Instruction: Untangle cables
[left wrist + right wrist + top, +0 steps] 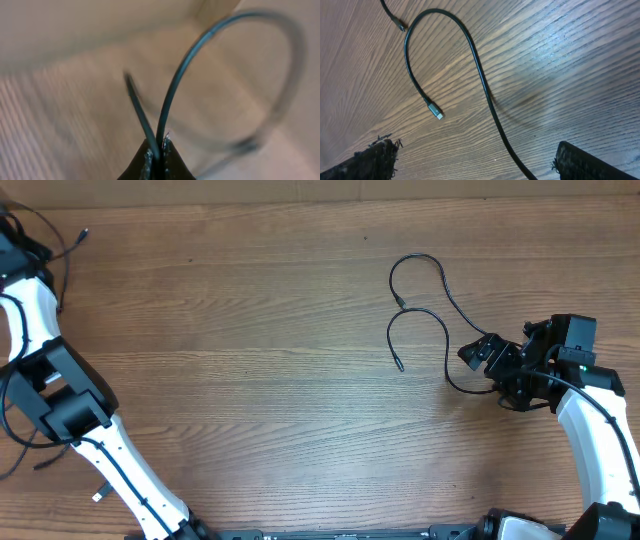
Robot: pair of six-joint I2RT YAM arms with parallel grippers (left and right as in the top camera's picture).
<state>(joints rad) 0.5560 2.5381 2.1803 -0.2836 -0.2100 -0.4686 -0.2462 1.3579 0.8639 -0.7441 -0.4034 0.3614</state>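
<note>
1. Right cable (445, 340): a thin, round, matte black cord lying flat on the table at about 3 o'clock in the overhead view. It forms two open hook-shaped loops, one above the other, each arching toward 12 o'clock. Both strands run toward 4 o'clock and end under the right gripper. Whether they are one cord or two cannot be told.
2. Silver plug (436, 112): a small metal tip on a dark sleeve, at the free end of the lower loop.
3. Dark plug (400, 25): the other free end, at 11 o'clock from the silver plug and apart from it.
4. Right gripper (472, 160): the fingers are spread wide and hold nothing. The black, rough-edged pads (377, 157) sit at 7 and 5 o'clock in the wrist view. The right cable passes between them on the table, nearer the 5 o'clock one.
5. Left cable (175, 85): a thin black cord with a slight sheen, bent into a tall arch. The view is blurred.
6. Left gripper (157, 157): the fingertips are pressed together on the left cable, and two strands rise from the pinch.
7. Table (250, 380): brown wood grain running from 9 to 3 o'clock, smooth, with a pale sheen in the right wrist view.
8. Arms: white shells with black joints. The left arm (40, 330) is at 9 o'clock and the right arm (600, 430) at 4 o'clock.
</note>
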